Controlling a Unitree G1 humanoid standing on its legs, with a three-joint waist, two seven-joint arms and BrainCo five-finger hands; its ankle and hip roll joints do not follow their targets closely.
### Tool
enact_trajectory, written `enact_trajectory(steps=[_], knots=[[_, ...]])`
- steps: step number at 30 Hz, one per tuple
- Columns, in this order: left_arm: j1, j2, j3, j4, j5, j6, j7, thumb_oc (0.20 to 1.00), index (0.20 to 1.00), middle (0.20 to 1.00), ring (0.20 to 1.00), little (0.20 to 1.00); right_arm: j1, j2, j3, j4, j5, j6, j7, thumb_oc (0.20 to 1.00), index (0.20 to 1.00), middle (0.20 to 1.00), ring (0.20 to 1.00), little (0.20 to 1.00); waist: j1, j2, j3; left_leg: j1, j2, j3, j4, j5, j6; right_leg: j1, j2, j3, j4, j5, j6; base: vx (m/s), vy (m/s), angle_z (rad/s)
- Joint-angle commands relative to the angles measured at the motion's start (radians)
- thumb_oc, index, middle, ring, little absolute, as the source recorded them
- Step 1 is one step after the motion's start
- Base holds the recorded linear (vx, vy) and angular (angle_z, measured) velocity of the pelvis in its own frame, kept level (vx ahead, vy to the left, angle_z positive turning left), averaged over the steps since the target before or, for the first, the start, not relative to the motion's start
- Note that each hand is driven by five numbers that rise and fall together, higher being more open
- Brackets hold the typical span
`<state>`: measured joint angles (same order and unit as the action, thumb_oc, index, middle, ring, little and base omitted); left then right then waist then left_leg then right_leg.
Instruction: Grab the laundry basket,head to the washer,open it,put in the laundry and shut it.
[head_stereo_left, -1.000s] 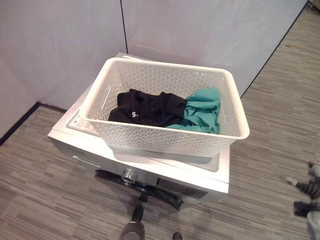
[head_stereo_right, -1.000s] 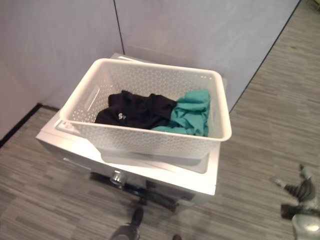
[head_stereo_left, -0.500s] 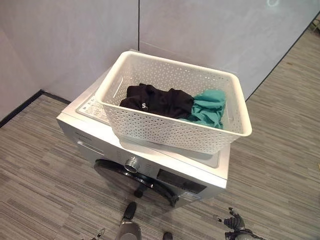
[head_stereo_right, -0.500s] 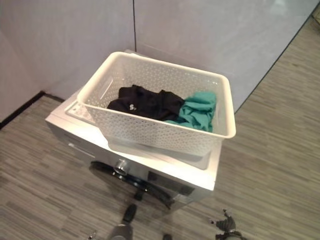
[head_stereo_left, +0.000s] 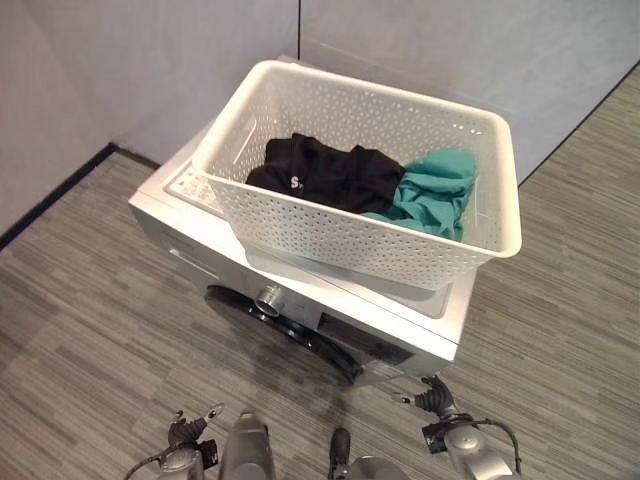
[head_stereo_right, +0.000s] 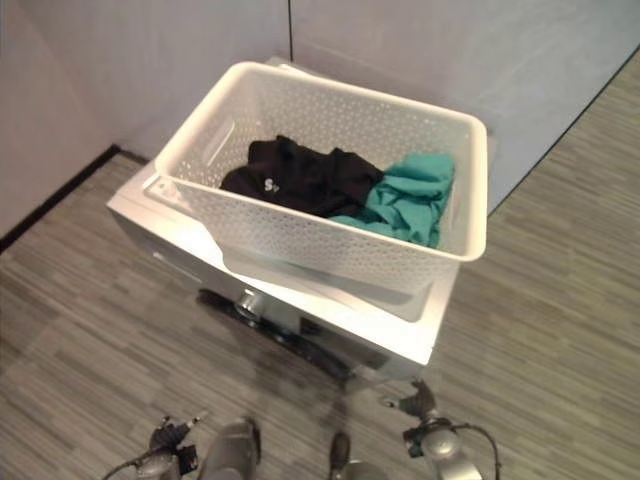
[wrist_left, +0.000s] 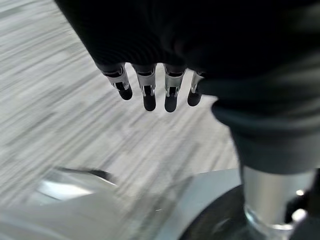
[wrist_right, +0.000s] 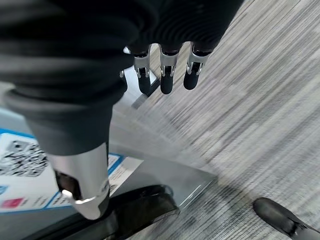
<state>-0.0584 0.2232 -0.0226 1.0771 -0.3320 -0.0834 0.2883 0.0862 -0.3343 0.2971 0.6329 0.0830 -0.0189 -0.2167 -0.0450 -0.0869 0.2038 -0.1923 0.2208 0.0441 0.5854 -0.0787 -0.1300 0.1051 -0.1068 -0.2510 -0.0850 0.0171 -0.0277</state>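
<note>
**Desk:** Where was the laundry basket when the frame was taken?

**Photographer:** The white perforated laundry basket sat on top of the silver washer, well ahead of both hands and touched by neither. A black garment lay inside it, with a teal garment bunched against it on the side nearer the right hand.

**Desk:** And the hands?

**Photographer:** The left hand hung low at the bottom of the head view, short of the washer's front and off toward its left corner. In its own wrist view the fingers reached out straight and side by side, holding nothing, with the striped grey floor beyond them. The right hand was just beside the washer's lower right front corner. Its fingers were likewise extended in a loose row, empty, pointing out over the floor.

**Desk:** Was the washer door open?

**Photographer:** It was closed. The dark round door faced the hands below a silver knob, and its black rim passed close under the right wrist. A labelled sticker showed on the washer's surface near that wrist. Pale wall panels stood behind the machine, beyond the basket.
</note>
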Motion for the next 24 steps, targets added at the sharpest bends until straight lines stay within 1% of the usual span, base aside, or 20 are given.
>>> enact_trajectory(steps=[1, 2, 3, 4, 5, 6, 7, 8, 9, 10, 11, 12, 13, 14, 17, 19, 22, 24], knots=[[0.063, -0.015, -0.069, -0.047, 0.056, -0.001, -0.018, 1.000, 1.000, 1.000, 1.000, 1.000, -0.022, -0.016, -0.048, 0.003, -0.027, -0.008, -0.001, 1.000, 1.000, 1.000, 1.000, 1.000, 0.001, 0.048, -0.037, 0.272, 0.144, 0.010, -0.295, 0.152, 0.015, -0.181, 0.008, 0.043, -0.002, -0.051, 0.064, -0.12, 0.245, 0.71], [0.060, -0.022, -0.084, -0.038, 0.092, 0.013, -0.029, 1.000, 1.000, 1.000, 1.000, 1.000, 0.001, -0.025, -0.067, -0.012, -0.039, -0.004, 0.002, 1.000, 1.000, 1.000, 1.000, 1.000, -0.032, 0.080, -0.064, 0.343, 0.141, 0.074, -0.400, 0.136, 0.000, -0.194, 0.003, -0.003, -0.002, -0.044, 0.078, -0.15, 0.273, 1.17], [0.049, -0.027, -0.098, -0.028, 0.117, 0.017, -0.026, 1.000, 1.000, 1.000, 1.000, 1.000, 0.014, -0.033, -0.078, -0.033, -0.043, -0.004, 0.007, 1.000, 1.000, 1.000, 1.000, 1.000, -0.049, 0.092, -0.073, 0.359, 0.151, 0.126, -0.440, 0.140, -0.017, -0.205, -0.010, -0.028, -0.002, -0.038, 0.082, -0.12, 0.311, 1.44], [0.044, -0.028, -0.104, -0.026, 0.133, 0.020, -0.030, 1.000, 1.000, 1.000, 1.000, 1.000, 0.026, -0.036, -0.083, -0.057, -0.045, -0.006, 0.012, 1.000, 1.000, 1.000, 1.000, 1.000, -0.057, 0.114, -0.080, 0.380, 0.154, 0.150, -0.472, 0.126, -0.034, -0.200, -0.012, -0.038, -0.002, -0.046, 0.091, -0.09, 0.250, 1.61], [0.048, -0.030, -0.108, -0.025, 0.147, 0.022, -0.035, 1.000, 1.000, 1.000, 1.000, 1.000, 0.034, -0.039, -0.089, -0.069, -0.045, -0.002, 0.017, 1.000, 1.000, 1.000, 1.000, 1.000, -0.055, 0.127, -0.083, 0.384, 0.141, 0.148, -0.490, 0.117, -0.037, -0.201, -0.012, -0.039, 0.000, -0.039, 0.096, -0.04, 0.239, 1.51], [0.050, -0.027, -0.118, -0.019, 0.166, 0.028, -0.035, 1.000, 1.000, 1.000, 1.000, 1.000, 0.034, -0.039, -0.089, -0.068, -0.044, 0.000, 0.022, 1.000, 1.000, 1.000, 1.000, 1.000, -0.051, 0.131, -0.086, 0.386, 0.125, 0.140, -0.499, 0.102, -0.035, -0.202, -0.017, -0.037, 0.002, -0.028, 0.100, -0.09, 0.218, 1.29], [0.050, -0.023, -0.125, -0.021, 0.181, 0.031, -0.038, 1.000, 1.000, 1.000, 1.000, 1.000, 0.029, -0.038, -0.090, -0.067, -0.040, 0.001, 0.025, 1.000, 1.000, 1.000, 1.000, 1.000, -0.047, 0.132, -0.087, 0.390, 0.112, 0.140, -0.510, 0.081, -0.034, -0.205, -0.033, -0.043, 0.003, -0.016, 0.108, -0.10, 0.207, 0.80], [0.050, -0.018, -0.133, -0.030, 0.196, 0.034, -0.038, 1.000, 1.000, 1.000, 1.000, 1.000, 0.029, -0.044, -0.084, -0.084, -0.051, 0.002, 0.030, 1.000, 1.000, 1.000, 1.000, 1.000, -0.043, 0.130, -0.086, 0.392, 0.100, 0.143, -0.515, 0.060, -0.031, -0.210, -0.050, -0.052, 0.004, -0.004, 0.117, -0.13, 0.217, 0.33], [0.054, -0.014, -0.137, -0.037, 0.211, 0.037, -0.040, 1.000, 1.000, 1.000, 1.000, 1.000, 0.026, -0.054, -0.078, -0.102, -0.077, 0.003, 0.032, 1.000, 1.000, 1.000, 1.000, 1.000, -0.037, 0.124, -0.083, 0.397, 0.080, 0.146, -0.527, 0.022, -0.023, -0.218, -0.073, -0.064, 0.006, 0.012, 0.130, -0.16, 0.235, 0.14], [0.062, -0.007, -0.131, -0.056, 0.211, 0.033, -0.041, 1.000, 1.000, 1.000, 1.000, 1.000, 0.011, -0.071, -0.071, -0.116, -0.111, 0.007, 0.033, 1.000, 1.000, 1.000, 1.000, 1.000, -0.024, 0.116, -0.078, 0.410, 0.044, 0.145, -0.558, -0.043, -0.004, -0.229, -0.101, -0.071, 0.009, 0.038, 0.150, -0.16, 0.226, 0.28], [0.065, -0.002, -0.127, -0.061, 0.216, 0.032, -0.040, 1.000, 1.000, 1.000, 1.000, 1.000, 0.001, -0.078, -0.069, -0.126, -0.125, 0.009, 0.033, 1.000, 1.000, 1.000, 1.000, 1.000, -0.019, 0.112, -0.076, 0.418, 0.026, 0.143, -0.572, -0.071, 0.007, -0.236, -0.114, -0.070, 0.009, 0.050, 0.159, -0.11, 0.143, 0.19], [0.065, -0.002, -0.126, -0.062, 0.216, 0.032, -0.040, 1.000, 1.000, 1.000, 1.000, 1.000, 0.001, -0.078, -0.069, -0.126, -0.126, 0.009, 0.033, 1.000, 1.000, 1.000, 1.000, 1.000, -0.019, 0.111, -0.075, 0.418, 0.024, 0.144, -0.572, -0.072, 0.008, -0.236, -0.115, -0.069, 0.009, 0.051, 0.160, -0.12, 0.119, 0.05], [0.076, 0.007, -0.121, -0.064, 0.234, 0.032, -0.041, 1.000, 1.000, 1.000, 1.000, 1.000, -0.020, -0.095, -0.070, -0.140, -0.143, 0.004, 0.037, 1.000, 1.000, 1.000, 1.000, 1.000, -0.008, 0.102, -0.068, 0.419, 0.003, 0.138, -0.572, -0.106, 0.022, -0.249, -0.139, -0.070, 0.012, 0.075, 0.177, -0.08, 0.077, 0.01], [0.076, 0.007, -0.121, -0.064, 0.234, 0.032, -0.041, 1.000, 1.000, 1.000, 1.000, 1.000, -0.020, -0.095, -0.070, -0.140, -0.143, 0.004, 0.037, 1.000, 1.000, 1.000, 1.000, 1.000, -0.008, 0.101, -0.067, 0.418, 0.001, 0.138, -0.571, -0.107, 0.023, -0.250, -0.141, -0.070, 0.012, 0.076, 0.178, -0.10, 0.086, -0.02], [0.093, 0.024, -0.103, -0.064, 0.252, 0.035, -0.049, 1.000, 1.000, 1.000, 1.000, 1.000, -0.054, -0.120, -0.068, -0.141, -0.167, 0.006, 0.045, 1.000, 1.000, 1.000, 1.000, 1.000, 0.007, 0.083, -0.057, 0.415, -0.019, 0.128, -0.553, -0.148, 0.040, -0.254, -0.172, -0.074, 0.013, 0.098, 0.195, -0.06, 0.036, -0.08], [0.099, 0.030, -0.087, -0.052, 0.257, 0.039, -0.044, 1.000, 1.000, 1.000, 1.000, 1.000, -0.070, -0.119, -0.063, -0.132, -0.179, 0.009, 0.046, 1.000, 1.000, 1.000, 1.000, 1.000, 0.016, 0.073, -0.056, 0.422, -0.028, 0.130, -0.550, -0.163, 0.045, -0.251, -0.187, -0.082, 0.012, 0.107, 0.202, -0.04, 0.008, -0.10], [0.105, 0.030, -0.060, -0.041, 0.244, 0.040, -0.041, 1.000, 1.000, 1.000, 1.000, 1.000, -0.083, -0.109, -0.053, -0.149, -0.171, 0.011, 0.051, 1.000, 1.000, 1.000, 1.000, 1.000, 0.027, 0.057, -0.062, 0.438, -0.036, 0.129, -0.549, -0.170, 0.048, -0.250, -0.195, -0.089, 0.013, 0.121, 0.208, -0.02, -0.007, -0.08], [0.104, 0.030, -0.055, -0.043, 0.239, 0.040, -0.041, 1.000, 1.000, 1.000, 1.000, 1.000, -0.086, -0.104, -0.050, -0.151, -0.170, 0.010, 0.051, 1.000, 1.000, 1.000, 1.000, 1.000, 0.030, 0.055, -0.064, 0.439, -0.037, 0.129, -0.542, -0.175, 0.050, -0.251, -0.196, -0.088, 0.012, 0.124, 0.210, -0.03, 0.004, -0.03]])
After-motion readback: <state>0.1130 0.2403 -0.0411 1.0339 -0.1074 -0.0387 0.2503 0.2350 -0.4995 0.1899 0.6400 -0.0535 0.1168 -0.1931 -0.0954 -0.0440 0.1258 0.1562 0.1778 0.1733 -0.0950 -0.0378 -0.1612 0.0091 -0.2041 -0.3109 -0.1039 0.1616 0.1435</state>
